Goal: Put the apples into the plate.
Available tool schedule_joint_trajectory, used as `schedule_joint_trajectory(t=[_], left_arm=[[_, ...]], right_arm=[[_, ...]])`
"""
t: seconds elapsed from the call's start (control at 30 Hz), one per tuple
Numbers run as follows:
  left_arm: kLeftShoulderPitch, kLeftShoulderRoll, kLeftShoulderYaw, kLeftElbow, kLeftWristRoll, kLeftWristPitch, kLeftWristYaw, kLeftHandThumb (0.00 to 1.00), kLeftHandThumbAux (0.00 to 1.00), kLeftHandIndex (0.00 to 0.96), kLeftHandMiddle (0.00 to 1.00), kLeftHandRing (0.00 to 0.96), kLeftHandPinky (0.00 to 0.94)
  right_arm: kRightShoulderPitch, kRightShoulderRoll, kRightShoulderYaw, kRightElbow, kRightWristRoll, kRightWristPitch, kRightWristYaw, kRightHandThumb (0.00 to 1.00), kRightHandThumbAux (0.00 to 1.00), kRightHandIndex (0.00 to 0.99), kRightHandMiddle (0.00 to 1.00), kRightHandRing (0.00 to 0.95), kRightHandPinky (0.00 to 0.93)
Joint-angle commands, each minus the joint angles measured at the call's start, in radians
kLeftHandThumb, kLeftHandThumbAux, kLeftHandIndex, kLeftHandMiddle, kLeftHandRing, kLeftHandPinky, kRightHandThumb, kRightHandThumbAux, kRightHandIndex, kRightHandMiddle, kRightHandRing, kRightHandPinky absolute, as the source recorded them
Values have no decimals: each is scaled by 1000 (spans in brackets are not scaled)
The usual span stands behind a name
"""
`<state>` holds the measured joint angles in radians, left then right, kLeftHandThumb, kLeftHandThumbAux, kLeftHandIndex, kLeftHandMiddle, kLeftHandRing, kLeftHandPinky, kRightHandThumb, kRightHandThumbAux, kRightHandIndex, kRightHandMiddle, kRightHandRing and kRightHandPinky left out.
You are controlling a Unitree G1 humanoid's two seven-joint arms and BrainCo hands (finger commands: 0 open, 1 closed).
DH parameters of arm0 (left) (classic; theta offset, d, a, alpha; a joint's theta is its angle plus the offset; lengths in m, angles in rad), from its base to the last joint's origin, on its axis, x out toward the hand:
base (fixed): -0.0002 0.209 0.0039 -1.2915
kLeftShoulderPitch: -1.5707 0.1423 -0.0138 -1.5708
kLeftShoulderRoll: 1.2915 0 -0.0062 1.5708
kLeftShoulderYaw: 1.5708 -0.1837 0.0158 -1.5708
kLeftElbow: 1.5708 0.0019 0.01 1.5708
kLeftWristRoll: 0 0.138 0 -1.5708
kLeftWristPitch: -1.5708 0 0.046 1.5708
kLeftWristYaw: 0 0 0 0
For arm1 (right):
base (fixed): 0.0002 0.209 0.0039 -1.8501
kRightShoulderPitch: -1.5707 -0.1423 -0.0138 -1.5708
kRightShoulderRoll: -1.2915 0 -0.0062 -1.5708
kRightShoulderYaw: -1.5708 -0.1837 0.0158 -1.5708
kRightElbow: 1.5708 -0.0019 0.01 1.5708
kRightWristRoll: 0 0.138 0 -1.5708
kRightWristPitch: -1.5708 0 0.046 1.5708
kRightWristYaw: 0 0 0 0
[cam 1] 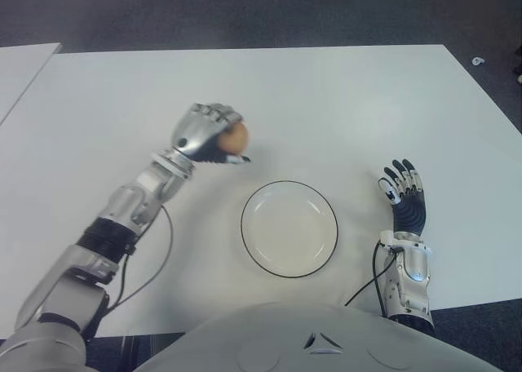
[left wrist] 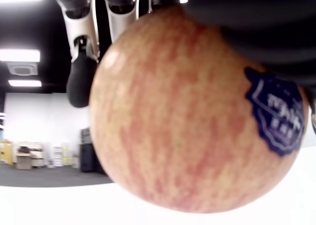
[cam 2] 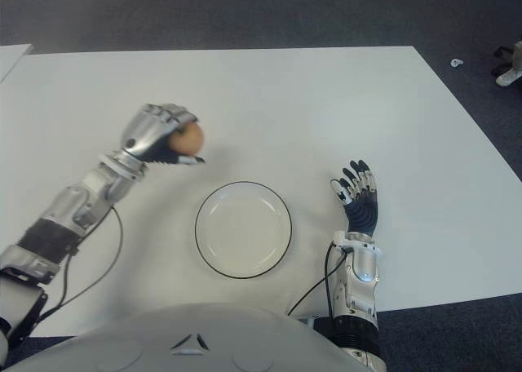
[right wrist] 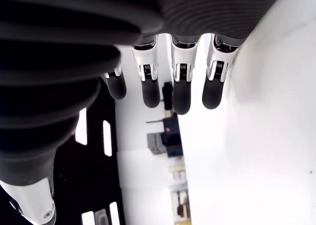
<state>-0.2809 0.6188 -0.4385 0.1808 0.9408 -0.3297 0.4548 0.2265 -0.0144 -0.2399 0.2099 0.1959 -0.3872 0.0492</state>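
Apple (cam 1: 235, 137) clamped in left hand (cam 1: 205, 134), held above table (cam 1: 342, 103), just left-behind plate (cam 1: 289, 228). Plate empty. Right hand (cam 1: 404, 194) idle right of plate, fingers spread. Step: carry. Next: apple to be moved over plate, lowered, released.

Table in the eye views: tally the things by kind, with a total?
Apple: 1, held in the left hand
Plate: 1, nothing in it
Total: 2 on or above the white table; the right hand is open beside the plate.
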Motion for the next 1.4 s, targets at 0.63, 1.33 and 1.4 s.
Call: schedule_joint_trajectory(t=[0.63, 1.33, 1.4], left_arm=[[85, -83, -123, -163, 134, -65, -169, 735, 692, 445, 777, 759, 719], [80, -145, -189, -116, 163, -138, -155, 720, 696, 445, 788, 761, 725], [85, -152, -202, -118, 172, -146, -151, 720, 696, 445, 789, 759, 739]], right_arm=[[72, 54, 27, 120, -11, 28, -11, 388, 688, 126, 178, 179, 221], [59, 52, 38, 197, -24, -6, -7, 368, 690, 156, 178, 181, 252], [59, 52, 41, 198, -30, -12, -8, 374, 686, 159, 179, 182, 247]])
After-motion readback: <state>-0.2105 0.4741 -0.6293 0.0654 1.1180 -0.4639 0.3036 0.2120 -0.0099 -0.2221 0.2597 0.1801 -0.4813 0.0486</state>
